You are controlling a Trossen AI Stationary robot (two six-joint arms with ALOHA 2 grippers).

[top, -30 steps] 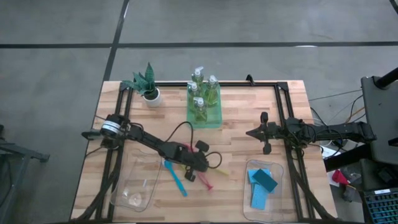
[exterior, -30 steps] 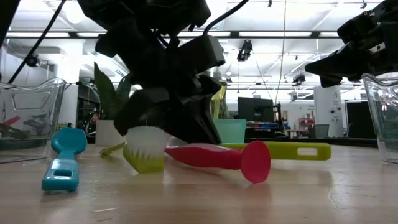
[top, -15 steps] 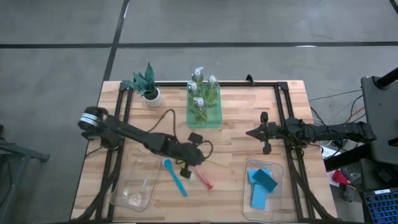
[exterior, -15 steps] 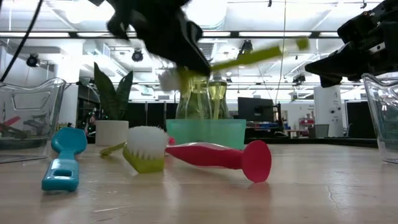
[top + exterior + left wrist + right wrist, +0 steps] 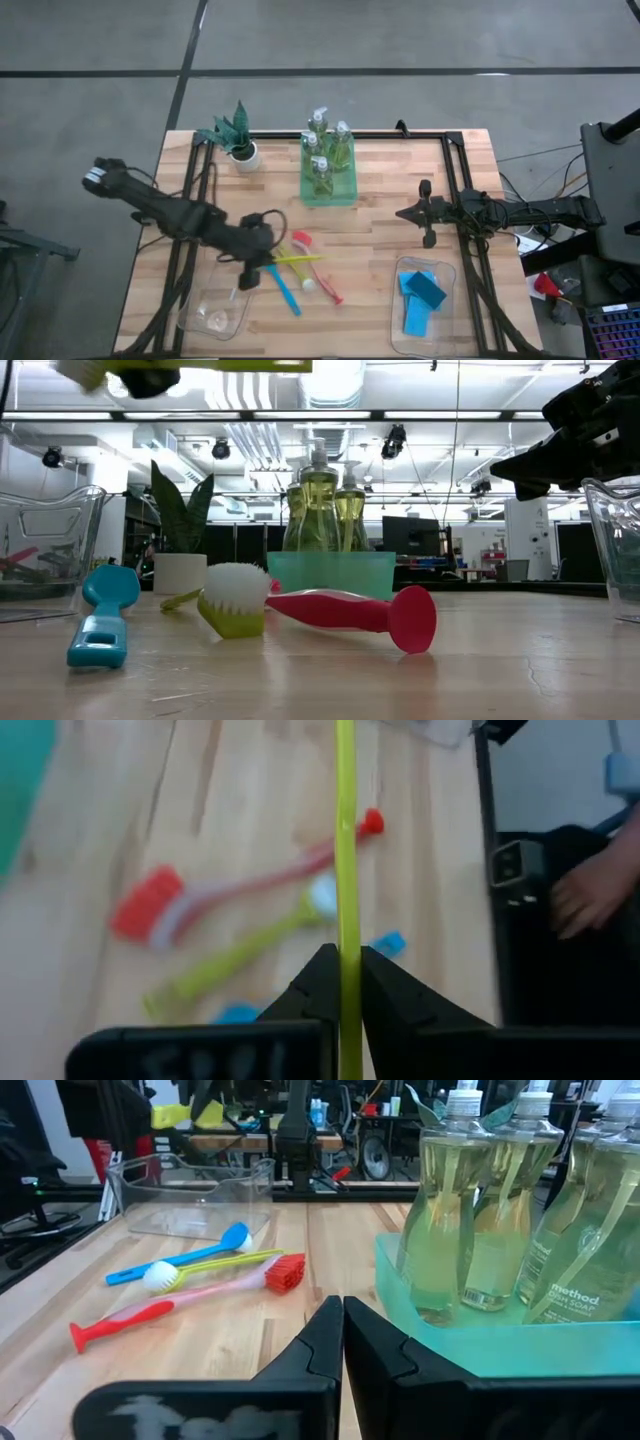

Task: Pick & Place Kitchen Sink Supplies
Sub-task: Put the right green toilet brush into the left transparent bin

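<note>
My left gripper [image 5: 252, 268] is shut on a yellow long-handled brush [image 5: 298, 258], held high over the table left of centre. The brush crosses the top of the low view [image 5: 220, 365]. Below it lie a blue brush [image 5: 284, 288], a pink-red brush [image 5: 345, 610] and a yellow-green brush with white bristles [image 5: 233, 605], all flat on the wood. My right gripper [image 5: 424, 214] is shut and empty, above the table at the right. Soap bottles [image 5: 326, 150] stand in the green tray. Blue and teal sponges [image 5: 421, 296] lie in the right bin. My left gripper pinches the yellow brush's handle [image 5: 346, 935] between its two fingers, toward the bristle end. The handle runs out ahead along the fingers toward the table's right. The brush is lifted clear and about level, its free end [image 5: 319, 257] over the brushes on the table.
A clear bin [image 5: 213, 303] sits at the near left, just beside my left gripper. A clear bin [image 5: 425, 268] sits at the near right. The green tray [image 5: 329, 192] and a potted plant [image 5: 238, 137] stand at the far side. A person's hand [image 5: 585, 905] shows beyond the table's edge.
My left gripper has risen and gone toward the table's left edge, taking the yellow brush with it. The brush has been lifted clear of the other brushes and is still about level. The blue, pink-red and yellow-green brushes have stayed where they were.
</note>
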